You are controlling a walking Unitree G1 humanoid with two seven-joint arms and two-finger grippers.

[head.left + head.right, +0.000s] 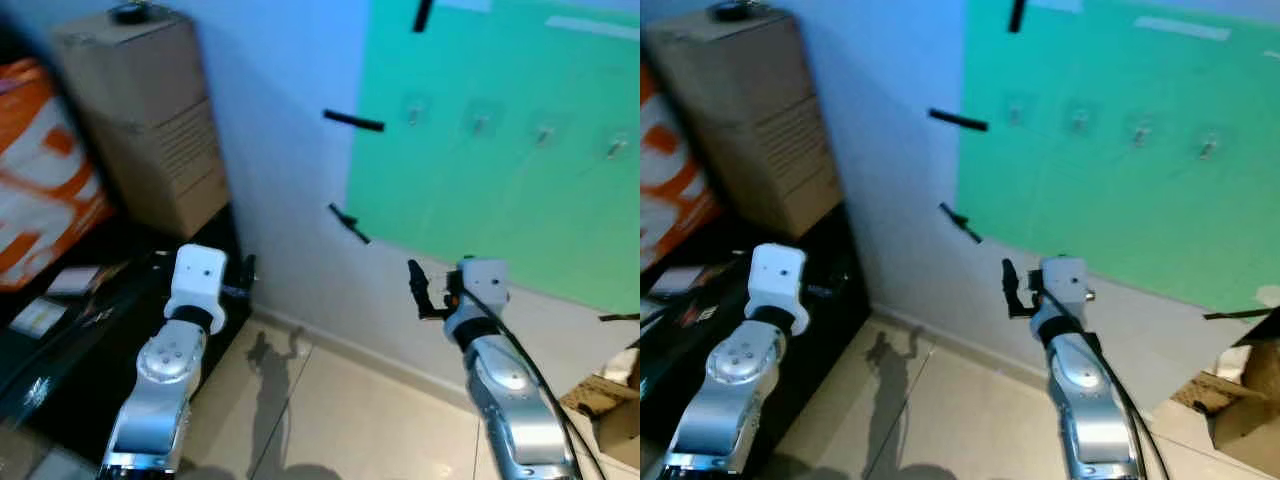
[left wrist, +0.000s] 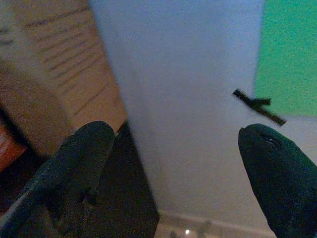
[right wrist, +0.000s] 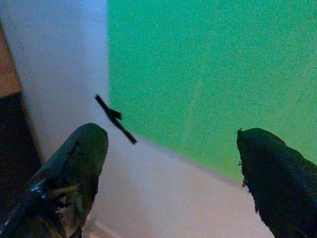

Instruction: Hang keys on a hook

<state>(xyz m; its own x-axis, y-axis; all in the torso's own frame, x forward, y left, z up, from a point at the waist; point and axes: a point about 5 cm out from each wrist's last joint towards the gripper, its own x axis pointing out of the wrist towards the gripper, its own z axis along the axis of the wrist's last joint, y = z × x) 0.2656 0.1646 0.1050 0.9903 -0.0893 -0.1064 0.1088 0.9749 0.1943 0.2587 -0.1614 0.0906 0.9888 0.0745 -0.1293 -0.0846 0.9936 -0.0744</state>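
A green sheet (image 1: 500, 160) is taped to the pale wall, and several small clear hooks (image 1: 481, 122) run in a row across its upper part. My right gripper (image 1: 432, 290) is raised toward the wall just below the sheet's lower left corner. In the right wrist view the right gripper (image 3: 171, 136) is open with nothing between its fingers. My left gripper (image 1: 240, 272) is raised further left, over the end of a black cabinet (image 1: 100, 330). In the left wrist view the left gripper (image 2: 176, 131) is also open and holds nothing.
Black tape strips (image 1: 353, 121) hold the sheet's left edge. Stacked cardboard boxes (image 1: 150, 120) and an orange bag (image 1: 40, 180) stand on the cabinet at left. Another cardboard box (image 1: 610, 405) sits on the floor at right. Light floor tiles (image 1: 340, 420) lie between my arms.
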